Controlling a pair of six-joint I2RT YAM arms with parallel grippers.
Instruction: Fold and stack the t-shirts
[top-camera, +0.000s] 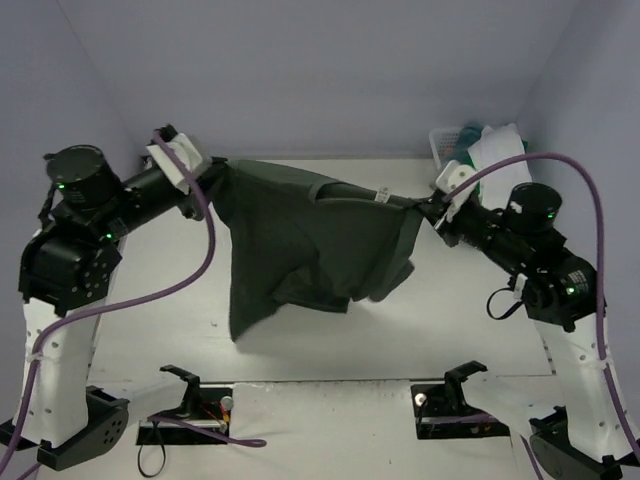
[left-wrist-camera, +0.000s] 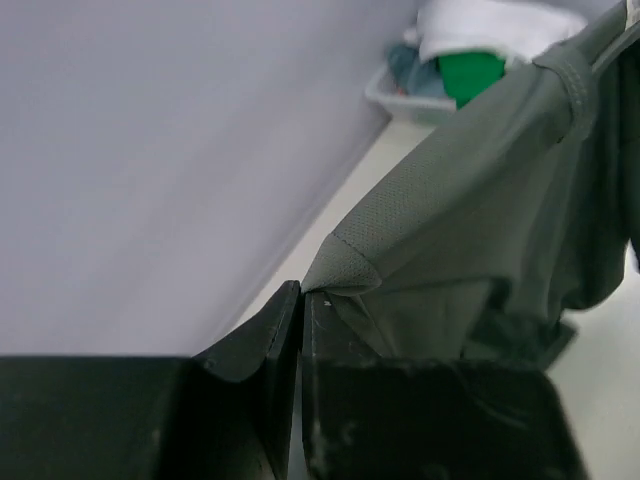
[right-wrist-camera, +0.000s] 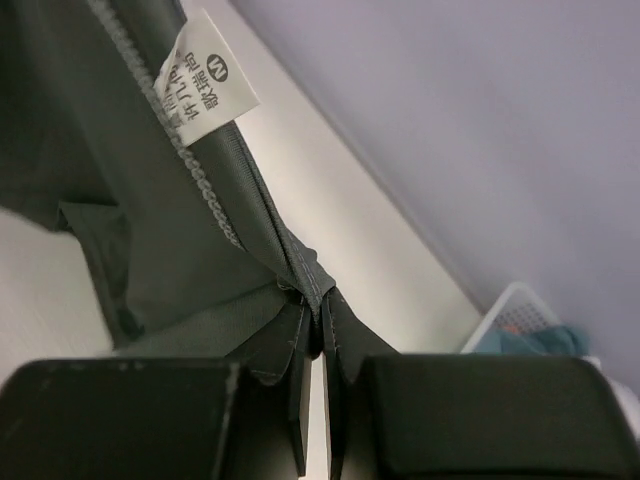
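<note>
Dark grey-green t-shirt (top-camera: 310, 240): held up over the table (top-camera: 150, 300), stretched between the two arms, its top edge running from far left down towards the right. The body hangs in loose folds, with one lower corner dropping lowest at the left. Whether that corner touches the table I cannot tell from overhead. The cloth is a plain fine knit with a stitched seam, and the collar shows near the right end.

Left gripper (left-wrist-camera: 302, 300): fingers pressed together on a pointed corner of the shirt.

Right gripper (right-wrist-camera: 318, 320): fingers clamped on a bunched seam edge of the same shirt.

Label (right-wrist-camera: 205, 78): a small white tag sewn at the seam near the right gripper. It carries dark print, a circled letter that looks like an M and some characters seen upside down and not legible.

White lattice basket (top-camera: 445, 150) at the far right corner: holds the white t-shirt (left-wrist-camera: 490, 25), the bright green t-shirt (left-wrist-camera: 470, 72) and the teal-blue t-shirt (left-wrist-camera: 410, 70), all crumpled.
</note>
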